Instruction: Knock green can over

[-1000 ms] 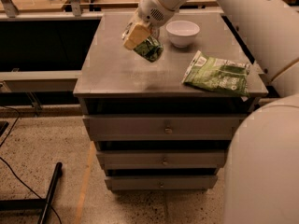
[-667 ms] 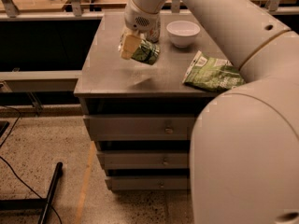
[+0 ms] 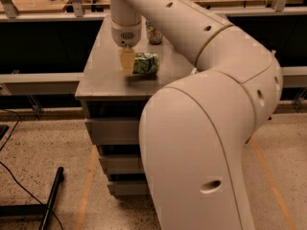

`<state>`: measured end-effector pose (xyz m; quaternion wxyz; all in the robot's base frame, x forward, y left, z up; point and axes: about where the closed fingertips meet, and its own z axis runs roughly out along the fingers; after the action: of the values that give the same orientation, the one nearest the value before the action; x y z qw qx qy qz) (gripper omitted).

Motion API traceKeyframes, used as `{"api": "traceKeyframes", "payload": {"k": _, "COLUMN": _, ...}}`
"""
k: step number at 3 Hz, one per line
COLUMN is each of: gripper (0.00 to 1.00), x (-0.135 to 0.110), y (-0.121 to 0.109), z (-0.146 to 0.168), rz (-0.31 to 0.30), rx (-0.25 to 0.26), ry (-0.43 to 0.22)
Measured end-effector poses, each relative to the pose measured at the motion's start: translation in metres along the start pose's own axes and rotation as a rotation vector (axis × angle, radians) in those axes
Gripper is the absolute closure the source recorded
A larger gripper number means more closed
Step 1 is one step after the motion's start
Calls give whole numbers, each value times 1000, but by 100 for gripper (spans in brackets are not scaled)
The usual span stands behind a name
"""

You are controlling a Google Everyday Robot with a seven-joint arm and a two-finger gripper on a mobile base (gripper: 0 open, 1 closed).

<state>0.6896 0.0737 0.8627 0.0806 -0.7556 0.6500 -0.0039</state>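
One mottled green soda can (image 3: 146, 63) lies on its side on the grey metal counter (image 3: 103, 75), near the middle of the top. One second, paler can (image 3: 153, 33) stands upright towards the counter's far edge, partly hidden behind the arm. That makes two cans in all.

The single cream-white robot arm (image 3: 206, 128) fills the right and foreground. It rises from a thick lower segment, bends at a rounded elbow on the right, then runs up and left across the counter. Its wrist turns straight down over the counter top.

The tan claw (image 3: 127, 61) points downward, its tip at the counter surface and touching the left end of the green can. Whether the claw is open or closed cannot be told.

The counter has stacked drawer fronts (image 3: 112, 128) below, all closed. One black pole (image 3: 52, 198) lies on the speckled floor at lower left.
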Motion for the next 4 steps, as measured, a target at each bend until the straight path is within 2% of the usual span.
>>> {"api": "traceKeyframes", "payload": {"k": 3, "gripper": 12, "x": -6, "y": -9, "z": 9, "rz": -2, "rx": 24, "ry": -16}}
{"api": "traceKeyframes", "payload": {"k": 4, "gripper": 0, "x": -8, "y": -12, "z": 12, "rz": -2, "rx": 29, "ry": -19}}
